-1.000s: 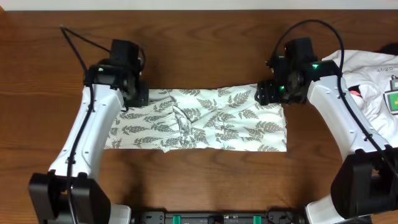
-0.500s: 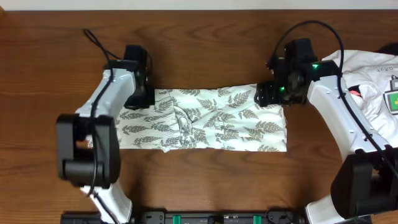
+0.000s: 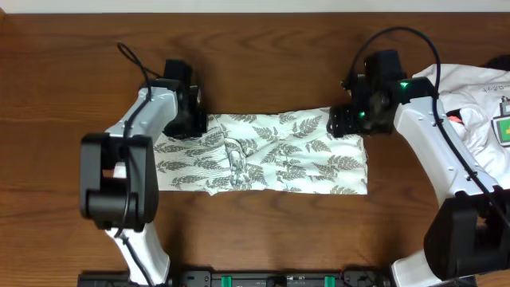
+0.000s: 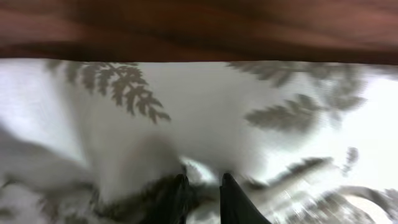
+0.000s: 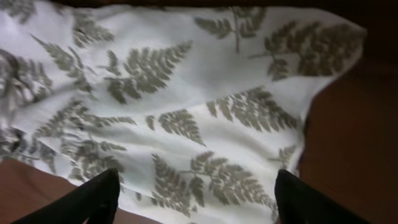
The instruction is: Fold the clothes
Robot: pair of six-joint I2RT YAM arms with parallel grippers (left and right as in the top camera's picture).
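While the left fingers (image 4: 177, 200) are slightly apart over the clothes (image 3: 271, 155) and the right fingers (image 5: 99, 196) hang spread wide, a one-sided pull could bunch them.

Only furniture is the table (image 3: 255, 239): dark brown wood, grain running left to right, extending past the left pincer (image 3: 197, 124) and the right pincer (image 3: 344, 119) on every side. Well beyond both pincers, along the top edge of the overhead view, there's a thin pale strip (image 3: 255, 6); wall or floor, can't tell. Light is flat and even with no hard shadows: just ahead of the left pincer's tips the wood has a reddish sheen, while beside the right pincer's tips it reads dark, nearly black.
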